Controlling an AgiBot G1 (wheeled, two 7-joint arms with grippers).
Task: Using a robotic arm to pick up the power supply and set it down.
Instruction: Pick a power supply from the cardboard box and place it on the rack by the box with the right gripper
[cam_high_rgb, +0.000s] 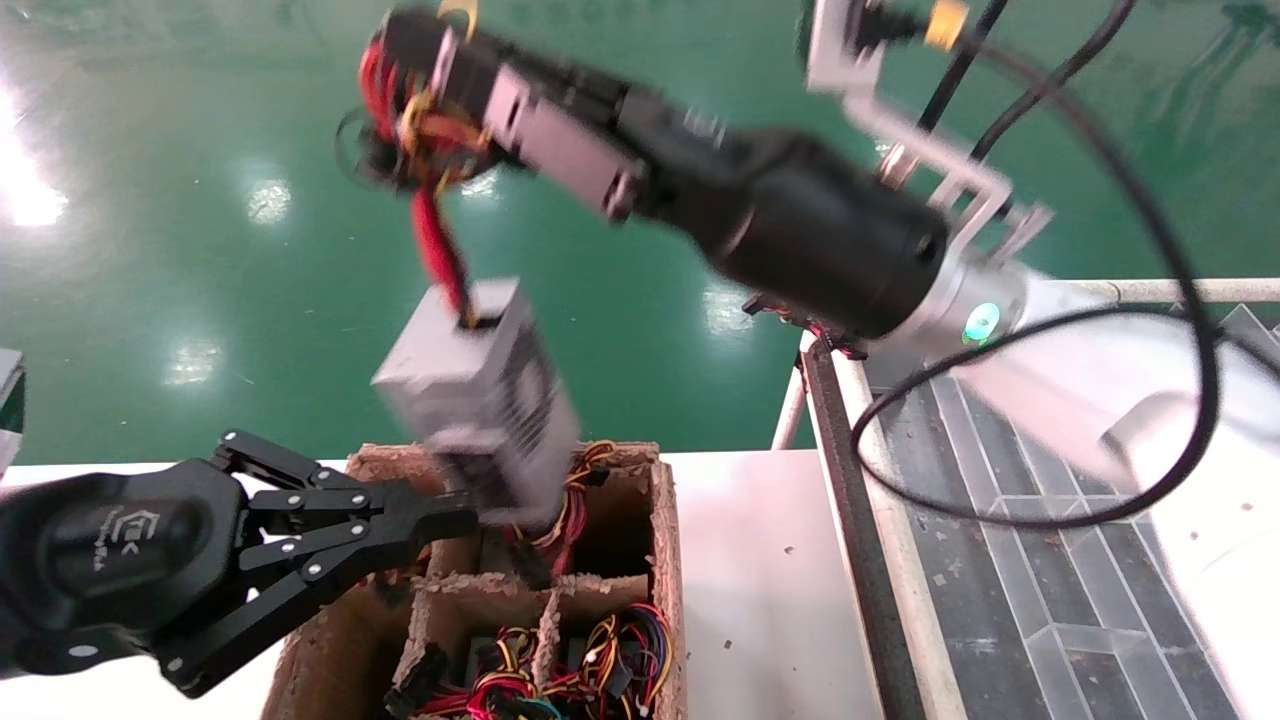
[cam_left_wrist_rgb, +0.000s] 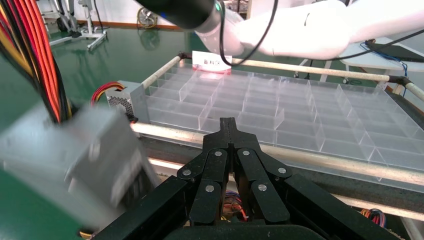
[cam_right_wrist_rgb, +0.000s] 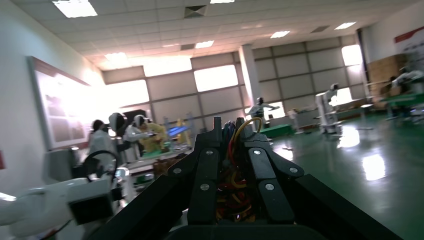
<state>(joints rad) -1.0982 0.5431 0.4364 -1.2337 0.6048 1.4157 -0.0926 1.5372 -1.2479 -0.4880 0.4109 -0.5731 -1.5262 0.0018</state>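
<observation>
The power supply (cam_high_rgb: 480, 400) is a grey metal box hanging tilted in the air above the cardboard box (cam_high_rgb: 668, 560). Its red, yellow and black wires (cam_high_rgb: 425, 140) run up into my right gripper (cam_high_rgb: 405, 55), which is shut on the bundle high over the green floor. In the right wrist view the wires (cam_right_wrist_rgb: 232, 165) fill the gap between the right gripper's (cam_right_wrist_rgb: 227, 131) fingers. My left gripper (cam_high_rgb: 470, 512) is shut and holds nothing, its tips just beside the power supply's lower end. In the left wrist view the power supply (cam_left_wrist_rgb: 75, 160) hangs beside the left gripper (cam_left_wrist_rgb: 228, 122).
The cardboard box has compartments with more wired units (cam_high_rgb: 560, 670) and stands on a white table (cam_high_rgb: 760, 580). A clear compartment tray (cam_left_wrist_rgb: 300, 115) lies on the right-hand bench. Another grey box with red-yellow wires (cam_left_wrist_rgb: 125, 96) sits at the tray's edge. Black cables (cam_high_rgb: 1190, 330) loop from the right arm.
</observation>
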